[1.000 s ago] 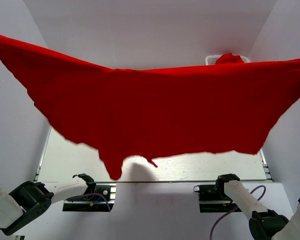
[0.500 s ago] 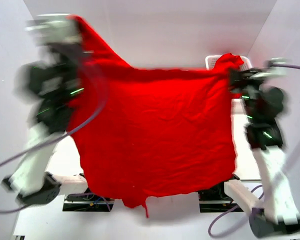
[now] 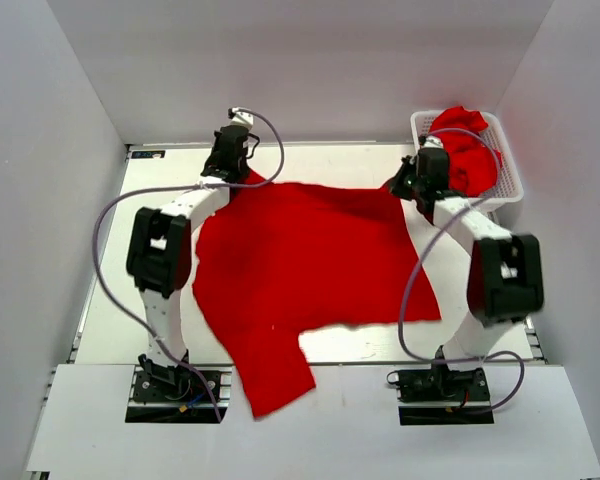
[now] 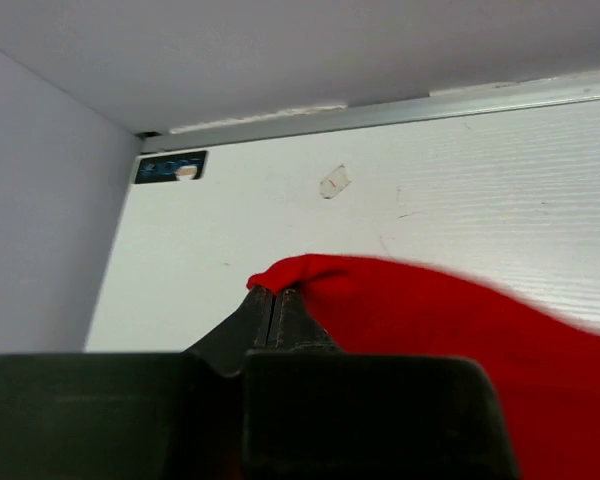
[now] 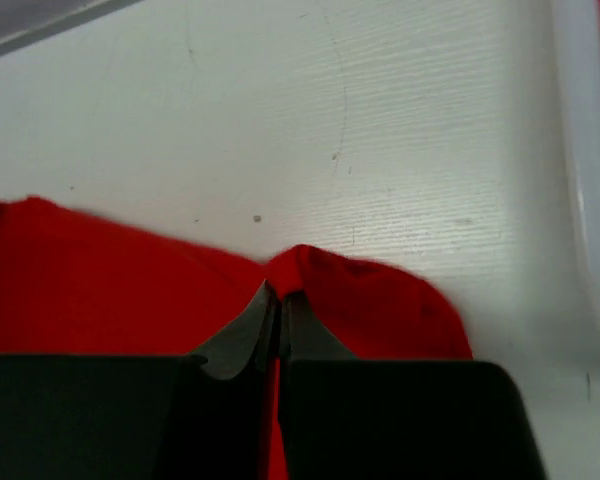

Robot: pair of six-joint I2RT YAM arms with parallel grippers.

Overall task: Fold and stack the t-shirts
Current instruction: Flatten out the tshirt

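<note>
**Shirt being laid out, both far corners pinched**

- The t-shirt [image 3: 310, 260] is held spread over the table [image 3: 110, 300], filling the middle of the top view. Its far edge runs left to right across the upper part of the frame.
- The left fingers [image 4: 273, 298] are closed on a small raised peak of red cloth at the shirt's upper-left corner. The left wrist view shows the two tips pressed together with the fabric between them.
- The right fingers [image 5: 277, 295] are likewise closed on a raised peak at the upper-right corner, with bare table beyond. The white wall of the basket [image 3: 510, 185] is just to their right.
- The basket sits at the upper right of the top view and holds a heap of more red t-shirts [image 3: 465, 150], bunched and unfolded.
- Key relation: from both pinch points the whole garment extends toward the bottom of the frame, toward the arm bases. Its long axis runs top to bottom, skewed toward the lower left.
- One lobe (a sleeve or a hem corner, I cannot tell which) reaches past the table's near edge at lower left [image 3: 265, 385].
- Judgement: the laying-out looks nearly done and no fold has been made. The coming fold would carry the pinched edge toward the bottom of the frame. The left arm is nearer the stray lobe.
</note>
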